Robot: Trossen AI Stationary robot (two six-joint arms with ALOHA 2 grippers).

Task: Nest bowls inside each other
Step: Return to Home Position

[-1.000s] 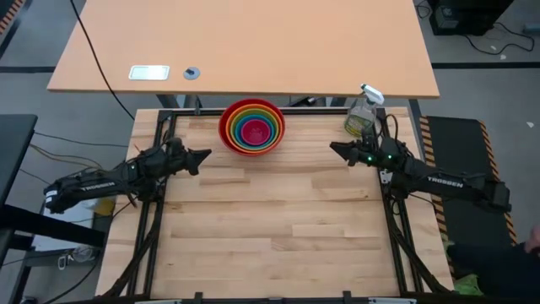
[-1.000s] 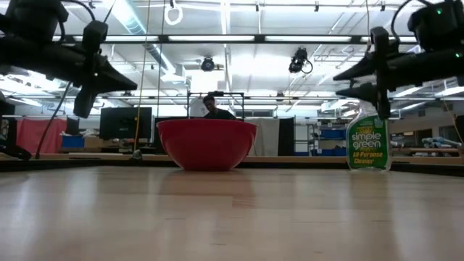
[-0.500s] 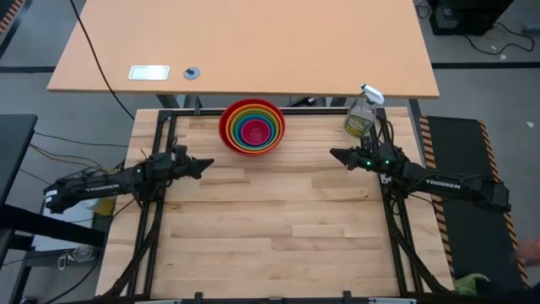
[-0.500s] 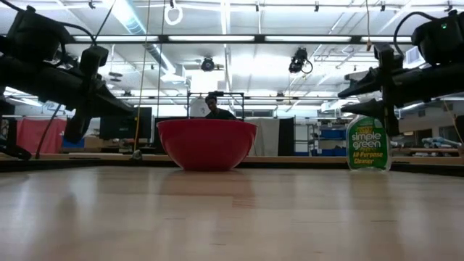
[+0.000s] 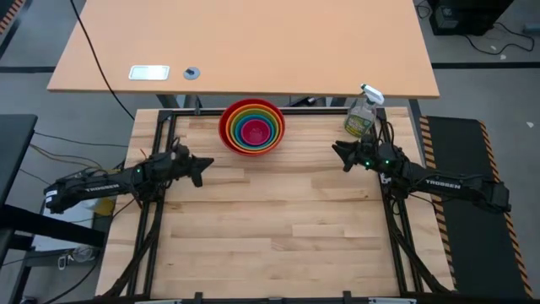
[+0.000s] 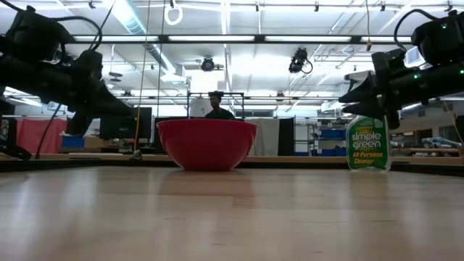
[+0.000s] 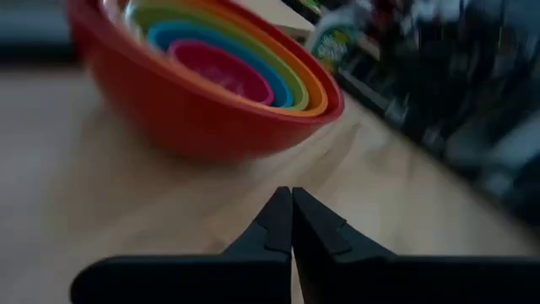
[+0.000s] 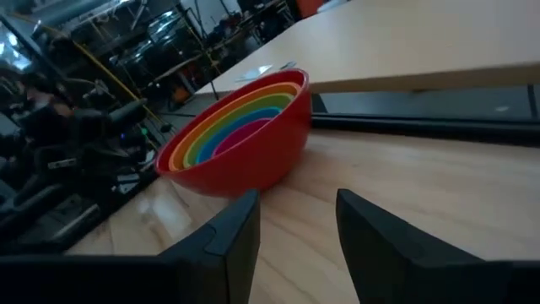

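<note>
The bowls [image 5: 251, 127] stand nested on the wooden table near its far edge: red outermost, then orange, lime green, blue, and magenta pink in the middle [image 7: 221, 72]. The red bowl [image 6: 206, 143] rests on its base. My left gripper [image 5: 201, 167] hovers shut at the table's left side, clear of the stack, its fingertips [image 7: 292, 211] together. My right gripper [image 5: 337, 153] hovers open at the right side, its fingers [image 8: 240, 228] apart with nothing between them.
A clear spray bottle of green cleaner [image 5: 361, 114] stands at the far right corner, just behind my right gripper [image 6: 355, 98]. A second, tan table [image 5: 245, 42] lies beyond the far edge. A person [image 6: 215, 107] shows far behind the bowls.
Both grippers have sunk a little toward the table and rolled about their own axes. The bowl stack has stayed where it was.
</note>
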